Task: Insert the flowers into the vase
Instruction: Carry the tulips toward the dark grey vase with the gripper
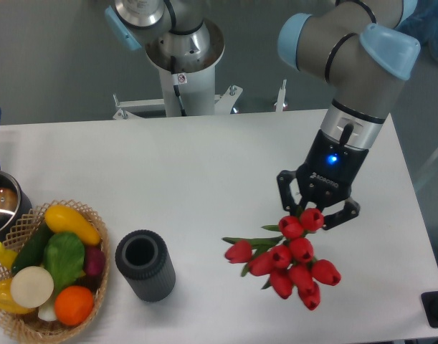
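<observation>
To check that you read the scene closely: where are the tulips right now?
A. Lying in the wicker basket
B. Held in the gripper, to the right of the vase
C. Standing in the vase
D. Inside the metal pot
B. The gripper is shut on the tulips, which hang to the right of the vase, whose mouth is empty.

I see a white table [204, 165] filling most of my view, with a plain grey wall [54, 64] behind from ten to two o'clock, evenly lit.
</observation>
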Action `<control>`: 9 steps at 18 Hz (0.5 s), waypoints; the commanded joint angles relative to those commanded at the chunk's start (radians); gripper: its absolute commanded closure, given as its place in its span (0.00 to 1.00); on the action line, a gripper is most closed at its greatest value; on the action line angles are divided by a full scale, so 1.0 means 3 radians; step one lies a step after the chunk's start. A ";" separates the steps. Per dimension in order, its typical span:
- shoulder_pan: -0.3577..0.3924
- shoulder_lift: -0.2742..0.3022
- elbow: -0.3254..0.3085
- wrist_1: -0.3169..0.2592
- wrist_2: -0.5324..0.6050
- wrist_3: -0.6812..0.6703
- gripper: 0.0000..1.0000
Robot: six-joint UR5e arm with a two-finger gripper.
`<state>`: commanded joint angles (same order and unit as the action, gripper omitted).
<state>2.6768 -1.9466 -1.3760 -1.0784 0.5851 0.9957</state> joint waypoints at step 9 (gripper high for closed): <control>-0.0031 -0.0026 -0.0184 0.0552 -0.0171 -0.0169 1.00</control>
<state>2.6676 -1.9543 -1.4312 -0.9127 0.5339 0.9450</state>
